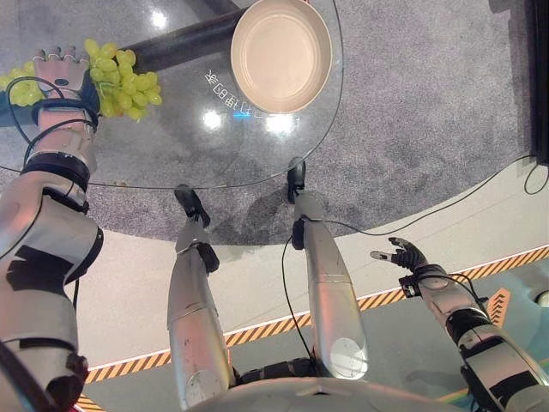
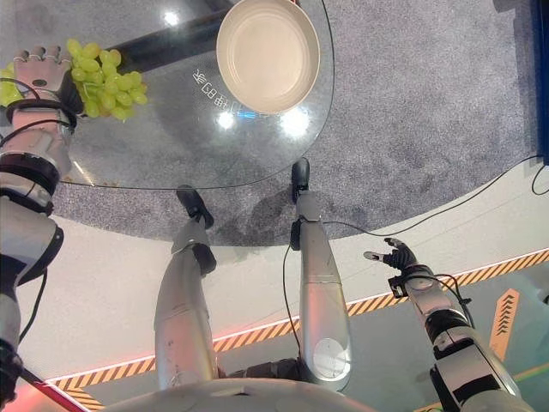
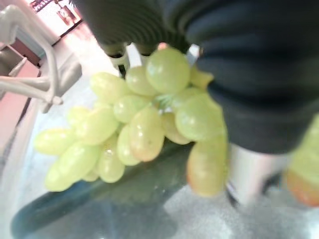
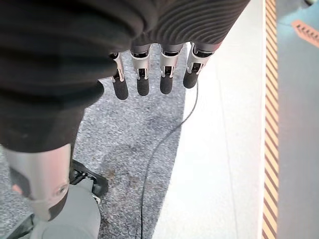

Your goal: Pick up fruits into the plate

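My glass bench (image 1: 171, 146) is round, standing on grey carpet (image 1: 429, 94). The cream plate (image 1: 280, 54) sits empty at its far side, well apart from the grapes (image 1: 124, 81) at the left edge. My left hand (image 1: 58, 73) is on that green bunch, its back toward me; the grapes bulge out on both sides of it, but I cannot tell how its fingers lie. My right hand (image 1: 405, 255) hangs low beside the bench over the pale floor (image 1: 257, 275), fingers (image 4: 142, 82) straight and relaxed, holding nothing.

Left hand (image 1: 58, 73) fingers visible among grapes (image 1: 124, 84), plate (image 1: 280, 53) rim cut off by frame edge
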Tool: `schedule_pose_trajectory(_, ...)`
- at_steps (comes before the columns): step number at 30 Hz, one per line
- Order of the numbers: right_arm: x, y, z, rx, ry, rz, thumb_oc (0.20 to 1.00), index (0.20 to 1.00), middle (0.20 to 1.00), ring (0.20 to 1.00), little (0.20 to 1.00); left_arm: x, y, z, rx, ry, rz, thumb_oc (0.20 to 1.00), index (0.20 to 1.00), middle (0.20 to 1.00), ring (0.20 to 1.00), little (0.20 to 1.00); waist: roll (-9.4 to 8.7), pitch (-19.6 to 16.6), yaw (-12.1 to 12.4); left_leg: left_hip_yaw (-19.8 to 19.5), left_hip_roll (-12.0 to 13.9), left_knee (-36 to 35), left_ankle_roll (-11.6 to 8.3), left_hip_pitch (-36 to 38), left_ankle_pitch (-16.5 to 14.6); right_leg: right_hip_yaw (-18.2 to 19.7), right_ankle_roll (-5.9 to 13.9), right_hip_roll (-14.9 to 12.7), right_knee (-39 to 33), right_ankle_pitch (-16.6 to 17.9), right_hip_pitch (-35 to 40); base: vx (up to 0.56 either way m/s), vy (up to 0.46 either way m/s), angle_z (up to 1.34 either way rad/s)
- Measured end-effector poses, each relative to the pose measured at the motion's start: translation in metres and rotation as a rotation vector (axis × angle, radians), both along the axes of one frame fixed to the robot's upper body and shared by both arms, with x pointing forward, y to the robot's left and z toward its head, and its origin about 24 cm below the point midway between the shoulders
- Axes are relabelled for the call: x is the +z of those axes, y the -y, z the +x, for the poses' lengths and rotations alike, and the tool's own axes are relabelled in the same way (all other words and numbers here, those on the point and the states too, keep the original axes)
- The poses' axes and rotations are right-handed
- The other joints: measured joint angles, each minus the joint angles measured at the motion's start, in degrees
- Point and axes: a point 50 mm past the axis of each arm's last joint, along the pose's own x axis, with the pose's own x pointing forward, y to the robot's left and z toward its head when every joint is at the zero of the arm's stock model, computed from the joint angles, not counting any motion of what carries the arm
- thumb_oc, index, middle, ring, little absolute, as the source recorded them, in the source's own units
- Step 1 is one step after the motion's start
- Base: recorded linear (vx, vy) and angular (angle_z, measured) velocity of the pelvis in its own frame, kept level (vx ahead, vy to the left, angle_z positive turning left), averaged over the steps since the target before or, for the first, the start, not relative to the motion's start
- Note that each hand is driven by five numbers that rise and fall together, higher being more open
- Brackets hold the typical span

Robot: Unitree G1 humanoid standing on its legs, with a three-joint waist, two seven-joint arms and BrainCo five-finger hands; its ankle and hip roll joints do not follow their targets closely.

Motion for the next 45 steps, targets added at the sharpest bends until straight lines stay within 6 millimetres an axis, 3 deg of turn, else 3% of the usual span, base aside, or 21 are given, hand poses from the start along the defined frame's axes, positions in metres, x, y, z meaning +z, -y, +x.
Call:
schedule_pose_trajectory(12, 0.021, -0.006, 0.015, 0.037, 0.109, -0.016, 1.0, 1.0, 1.0, 1.0, 1.0, 0.003, -0.002, -0.001, 0.033, 0.017, -0.019, 0.2, 0.2, 0.2, 0.2, 0.2, -0.02, -0.01, 0.02, -0.21, 0.07, 0.46, -0.2, -0.76, -0.15, 0.15, -0.11, 0.07, 0.68, -0.07, -0.87, 0.0, 0.0, 0.0)
schedule_pose_trajectory(20, 0.028, 0.001, 0.017, 0.021, 0.125, -0.037, 1.0, 1.0, 1.0, 1.0, 1.0, 0.002, -0.004, -0.002, 0.028, 0.043, -0.062, 0.2, 0.2, 0.2, 0.2, 0.2, -0.03, -0.02, -0.09, -0.27, 0.07, 0.49, -0.09, -0.73, -0.07, 0.09, -0.39, 0.07, 0.7, 0.15, -0.74, 0.0, 0.0, 0.0)
schedule_pose_trajectory(25, 0.028, 0.001, 0.017, 0.018, 0.126, -0.04, 1.0, 1.0, 1.0, 1.0, 1.0, -0.006, -0.006, -0.004, 0.006, 0.101, -0.109, 0.2, 0.2, 0.2, 0.2, 0.2, -0.03, -0.02, -0.16, -0.76, 0.08, 0.53, -0.09, -0.7, -0.06, -0.35, -0.42, 0.06, 0.79, 0.17, -0.35, 0.0, -0.008, 0.02)
schedule_pose_trajectory(33, 0.029, -0.006, 0.018, 0.015, 0.169, -0.06, 1.0, 1.0, 1.0, 1.0, 1.0, -0.03, -0.004, -0.008, -0.113, 0.298, -0.335, 0.2, 0.2, 0.2, 0.2, 0.2, -0.04, -0.02, 0.11, -1.55, 0.09, 0.54, -0.11, 0.4, 0.0, -1.21, -0.44, 0.01, 0.71, 0.16, 1.45, -0.03, -0.02, 0.03)
schedule_pose_trajectory(42, 0.039, -0.039, 0.023, 0.066, 0.307, -0.031, 1.0, 1.0, 1.0, 1.0, 1.0, -0.03, 0.033, -0.006, -0.35, 0.485, -0.438, 0.2, 0.2, 0.2, 0.2, 0.2, -0.04, 0.05, 1.04, -1.98, -0.4, -1.66, -0.14, 6.52, 0.92, -2.31, -0.5, -0.48, 0.5, -0.14, 7.23, 0.0, -0.027, 0.05)
schedule_pose_trajectory(45, 0.038, -0.039, 0.02, 0.075, 0.302, -0.043, 1.0, 1.0, 1.0, 1.0, 1.0, -0.026, 0.037, -0.008, -0.387, 0.541, -0.457, 0.2, 0.2, 0.2, 0.2, 0.2, -0.01, 0.06, 1.85, -2.05, -0.81, -4.23, -0.3, 10.56, 1.94, -2.78, -0.17, -0.74, -0.24, -0.88, 10.72, 0.02, -0.015, 0.09)
